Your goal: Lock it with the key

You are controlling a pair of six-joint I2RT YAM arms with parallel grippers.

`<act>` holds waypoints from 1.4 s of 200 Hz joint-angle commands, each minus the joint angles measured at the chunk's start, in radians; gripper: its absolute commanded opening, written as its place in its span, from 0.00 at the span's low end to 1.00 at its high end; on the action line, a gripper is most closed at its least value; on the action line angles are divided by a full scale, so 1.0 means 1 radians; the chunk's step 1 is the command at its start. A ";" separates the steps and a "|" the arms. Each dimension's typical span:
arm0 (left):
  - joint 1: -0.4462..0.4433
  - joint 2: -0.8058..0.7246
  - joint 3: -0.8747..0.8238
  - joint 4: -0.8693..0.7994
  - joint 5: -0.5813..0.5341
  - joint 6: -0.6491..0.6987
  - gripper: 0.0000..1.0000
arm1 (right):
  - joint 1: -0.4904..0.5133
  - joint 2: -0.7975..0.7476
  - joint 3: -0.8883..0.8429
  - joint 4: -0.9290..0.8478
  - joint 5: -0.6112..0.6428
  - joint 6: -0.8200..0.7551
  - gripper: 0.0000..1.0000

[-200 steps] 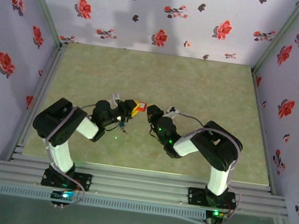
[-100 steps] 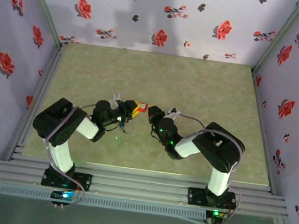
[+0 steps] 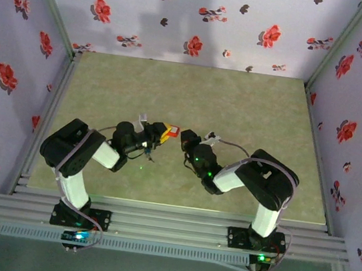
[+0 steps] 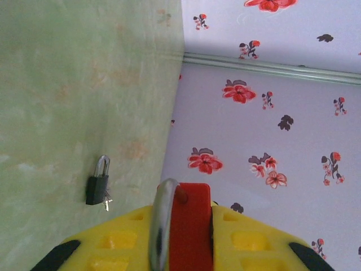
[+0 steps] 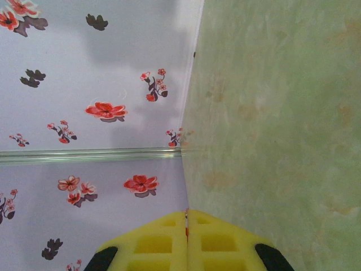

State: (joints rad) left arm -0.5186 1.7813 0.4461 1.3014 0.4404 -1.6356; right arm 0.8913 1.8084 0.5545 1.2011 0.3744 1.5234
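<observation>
The red padlock (image 4: 190, 226) with a silver shackle (image 4: 161, 220) stands clamped between my left gripper's (image 4: 181, 206) yellow fingers (image 4: 115, 240). From the top view, the left gripper (image 3: 162, 132) holds the red padlock (image 3: 172, 131) above the middle of the table. My right gripper (image 3: 184, 137) sits tip to tip with it from the right. In the right wrist view the right gripper (image 5: 187, 214) has its yellow pads (image 5: 158, 243) pressed together, with only a thin reddish sliver in the seam. The key is hidden.
A small black padlock (image 4: 97, 185) with a silvery piece beside it lies on the green table (image 4: 67, 101), below the left gripper. The flowered walls (image 3: 204, 17) enclose the table on three sides. Open surface lies toward the back (image 3: 194, 90).
The right gripper has edged slightly right, widening the small gap to the red padlock. The left gripper holds the padlock almost still.
</observation>
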 commanded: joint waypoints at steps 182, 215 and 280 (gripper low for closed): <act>0.037 0.000 -0.020 -0.011 -0.072 0.030 0.00 | -0.040 -0.059 -0.055 -0.041 0.176 -0.007 0.00; 0.037 0.000 -0.019 -0.011 -0.073 0.030 0.00 | -0.043 -0.071 -0.059 -0.049 0.181 -0.008 0.00; 0.038 -0.001 -0.020 -0.011 -0.072 0.030 0.00 | -0.045 -0.084 -0.067 -0.058 0.185 -0.010 0.00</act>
State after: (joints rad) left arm -0.4862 1.7813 0.4355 1.2770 0.3916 -1.6348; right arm 0.8497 1.7485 0.5003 1.1580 0.4889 1.5227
